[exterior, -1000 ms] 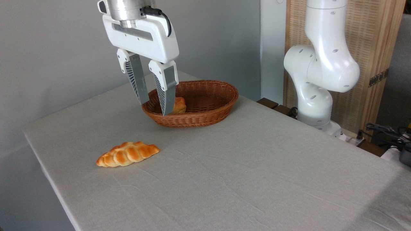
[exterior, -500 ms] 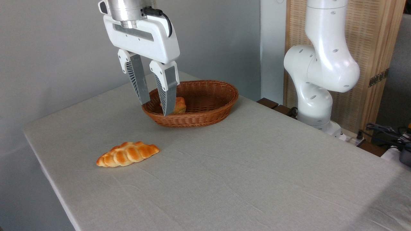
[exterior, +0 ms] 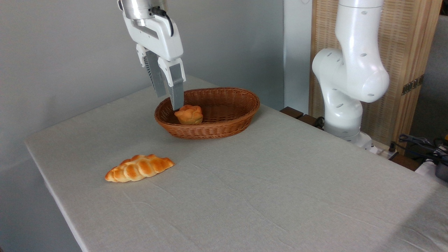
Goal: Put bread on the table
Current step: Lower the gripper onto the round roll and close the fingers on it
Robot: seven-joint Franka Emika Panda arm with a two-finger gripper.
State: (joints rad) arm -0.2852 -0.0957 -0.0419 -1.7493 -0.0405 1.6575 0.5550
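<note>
The bread (exterior: 189,114), a small round knotted bun, sits in the left end of the brown wicker basket (exterior: 213,131) at the back of the table (exterior: 280,185). My gripper (exterior: 169,101) hangs just above and to the left of the bun, over the basket's left rim. Its fingers are turned nearly edge-on to the camera and stand open with nothing between them. They do not touch the bun.
A longer braided golden loaf (exterior: 139,168) lies on the cloth near the table's left edge. The arm's white base (exterior: 344,105) stands off the right rear corner, with cables (exterior: 420,143) beside it. A grey wall runs behind the table.
The gripper has rotated about its vertical axis and shifted away from the camera over the basket's left rim. The bun now shows fully. Bun and loaf have not moved.
</note>
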